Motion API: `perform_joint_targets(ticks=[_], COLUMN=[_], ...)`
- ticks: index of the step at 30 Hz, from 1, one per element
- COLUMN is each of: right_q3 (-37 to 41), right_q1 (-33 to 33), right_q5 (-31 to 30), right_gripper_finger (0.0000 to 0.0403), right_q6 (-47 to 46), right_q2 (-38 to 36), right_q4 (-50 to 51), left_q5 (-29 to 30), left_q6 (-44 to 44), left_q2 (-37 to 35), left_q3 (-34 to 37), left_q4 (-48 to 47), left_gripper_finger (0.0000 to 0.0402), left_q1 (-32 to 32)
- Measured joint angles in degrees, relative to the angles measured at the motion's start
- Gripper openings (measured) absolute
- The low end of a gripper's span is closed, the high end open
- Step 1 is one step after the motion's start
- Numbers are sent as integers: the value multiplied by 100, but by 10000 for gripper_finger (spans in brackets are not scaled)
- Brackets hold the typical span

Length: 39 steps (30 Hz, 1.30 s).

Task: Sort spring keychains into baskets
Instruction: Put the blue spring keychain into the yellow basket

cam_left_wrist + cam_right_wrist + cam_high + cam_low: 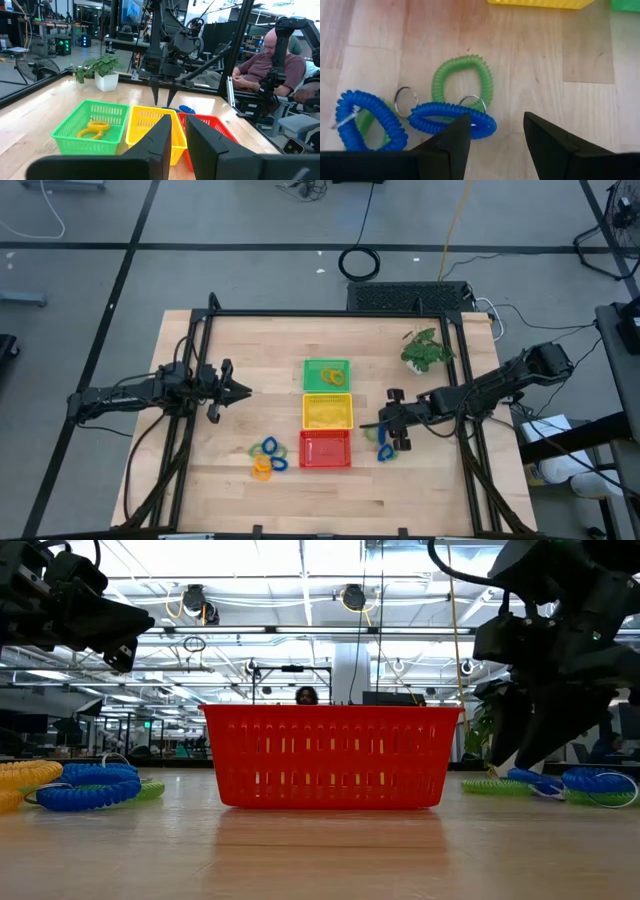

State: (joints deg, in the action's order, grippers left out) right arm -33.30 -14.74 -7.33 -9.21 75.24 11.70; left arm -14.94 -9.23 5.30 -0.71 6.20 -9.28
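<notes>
1. Spreading under everything: a pale butcher-block table (200,470), ringed by a black frame.
2. Reaching in from the left edge: the left arm, its left gripper (238,391) hanging above bare wood well left of the bins, fingers (159,141) standing only narrowly apart, holding nothing.
3. Reaching in from the right edge: the right arm, its right gripper (495,131) hovering low over a small cluster of keychains, jaws standing partly open, nothing between them.
4. Sitting in one column at mid-table, touching side to side: green basket (327,375) farthest back, yellow basket (327,411) in the middle, red basket (326,449) nearest the front edge.
5. Standing at the back right corner: a potted plant (427,350) in a white pot.
6. Lying inside the green basket: two orange-yellow spring keychains (93,129).
7. Lying just right of the red basket, under the right gripper: a blue spring keychain (451,119) overlapping a green spring keychain (463,76), and a second blue coil (355,122) beside them.
8. Lying left of the red basket, near the front: a loose pile of keychains (267,459) in blue, orange-yellow and green.
</notes>
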Motion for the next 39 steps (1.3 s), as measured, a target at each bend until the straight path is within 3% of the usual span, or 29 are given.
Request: perform_joint_targets(ticks=[21, 25, 35, 39], right_q3=[297, 299, 299, 299], right_q1=[-4, -4, -4, -4], right_q5=[-2, -2, 0, 0], right_gripper_finger=[165, 136, 19, 7], right_q6=[46, 48, 116, 157], right_q2=[149, 149, 151, 151], right_q4=[-461, -461, -463, -463], left_q5=[0, 0, 0, 0], left_q6=[0, 0, 0, 0], left_q2=[-2, 0, -1, -1], left_q3=[0, 0, 0, 0], left_q4=[0, 1, 0, 0], left_gripper_finger=[61, 61, 61, 61], left_q1=[0, 0, 0, 0])
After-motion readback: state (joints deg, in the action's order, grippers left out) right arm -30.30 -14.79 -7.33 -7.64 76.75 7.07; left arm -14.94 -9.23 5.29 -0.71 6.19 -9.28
